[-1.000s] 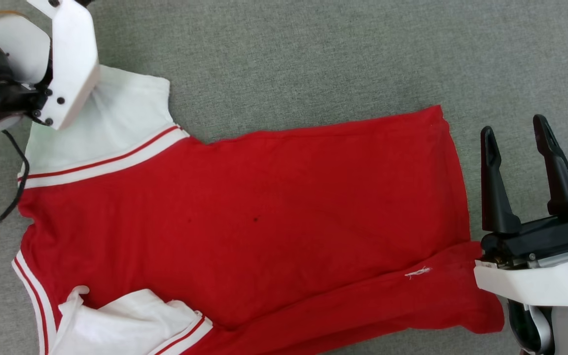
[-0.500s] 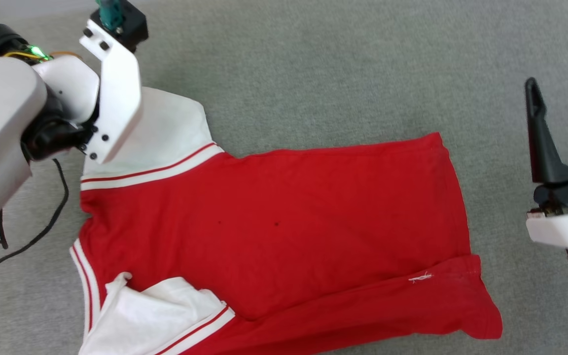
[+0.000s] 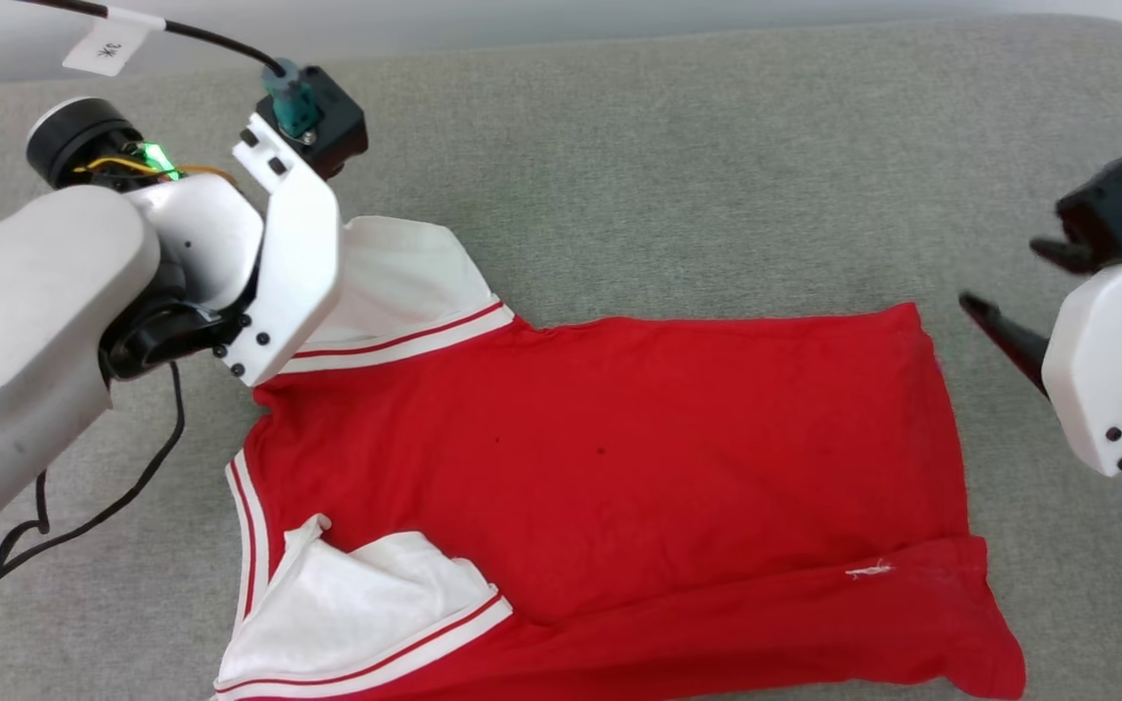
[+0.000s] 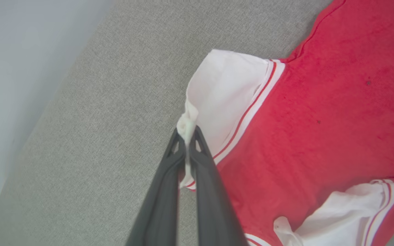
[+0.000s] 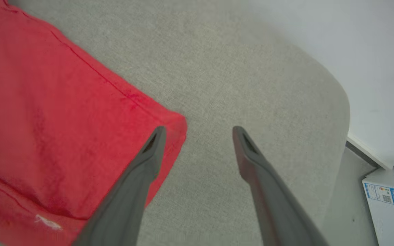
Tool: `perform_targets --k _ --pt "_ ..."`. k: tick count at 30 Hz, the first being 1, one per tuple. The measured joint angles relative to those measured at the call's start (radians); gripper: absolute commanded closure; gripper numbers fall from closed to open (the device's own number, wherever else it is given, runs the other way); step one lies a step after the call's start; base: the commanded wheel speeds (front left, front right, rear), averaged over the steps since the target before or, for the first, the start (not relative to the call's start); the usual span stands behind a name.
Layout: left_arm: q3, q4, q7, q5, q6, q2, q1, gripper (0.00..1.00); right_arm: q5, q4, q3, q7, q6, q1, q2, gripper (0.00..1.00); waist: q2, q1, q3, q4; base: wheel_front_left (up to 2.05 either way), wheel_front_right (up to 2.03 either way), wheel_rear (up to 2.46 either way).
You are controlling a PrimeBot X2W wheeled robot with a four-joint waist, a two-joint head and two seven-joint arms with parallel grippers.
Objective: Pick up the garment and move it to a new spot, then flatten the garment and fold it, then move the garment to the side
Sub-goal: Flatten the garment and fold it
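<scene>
The garment point(image 3: 619, 467) lies spread on the grey cushion with its plain red side up, white sleeves at the left and hem at the right. My left gripper point(image 4: 186, 131) is shut on a bunched edge of the far white sleeve point(image 4: 224, 89), lifting it a little. In the head view that arm's white wrist bracket point(image 3: 288, 263) covers the fingers. My right gripper point(image 5: 198, 131) stands open above the far hem corner point(image 5: 173, 126), one finger over the red cloth and one over bare cushion, holding nothing. It also shows at the right edge as my right gripper point(image 3: 999, 273).
The grey cushion point(image 3: 668, 146) ends in a rounded corner at the far right, with a pale wall behind it. A white box with a blue label point(image 5: 385, 201) stands past that corner. A black cable point(image 3: 84, 516) trails over the cushion at the left.
The head camera has tilted up, shifting the whole picture. My left gripper has shut on the white sleeve's edge. My right gripper has turned and come over the far hem corner.
</scene>
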Motion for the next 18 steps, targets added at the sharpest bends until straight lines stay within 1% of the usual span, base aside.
perform_targets --k 2,4,7,9,12,18 --pt "0.000 -0.013 -0.005 0.012 0.000 -0.006 -0.001 1.00 0.060 0.013 0.060 0.100 0.000 -0.039 -0.039 0.00 0.0000 0.0000 0.006 0.009 0.00 0.00 0.00" --pt "-0.001 -0.024 -0.008 0.017 0.000 -0.008 -0.003 1.00 0.100 0.031 0.109 0.174 0.000 -0.081 -0.063 0.00 0.0000 0.0000 0.015 0.018 0.00 0.00 0.00" --pt "-0.001 -0.039 -0.014 0.023 0.000 -0.014 -0.014 1.00 0.128 0.075 0.169 0.249 0.000 -0.141 -0.078 0.00 0.0000 0.0000 0.032 0.032 0.00 0.00 0.00" --pt "-0.001 -0.047 -0.020 0.032 0.000 -0.019 -0.018 1.00 0.151 0.117 0.202 0.286 0.000 -0.167 -0.076 0.00 0.0000 0.0000 0.046 0.042 0.00 0.00 0.00" --pt "-0.001 -0.057 -0.027 0.043 0.000 -0.027 -0.027 1.00 0.153 0.176 0.246 0.305 0.000 -0.201 -0.060 0.00 0.0000 0.0000 0.069 0.058 0.00 0.00 0.00" --pt "-0.001 -0.077 -0.047 0.055 0.000 -0.024 -0.055 1.00 0.160 0.284 0.312 0.276 0.000 -0.232 -0.008 0.00 0.0000 0.0000 0.120 0.084 0.00 0.00 0.00"
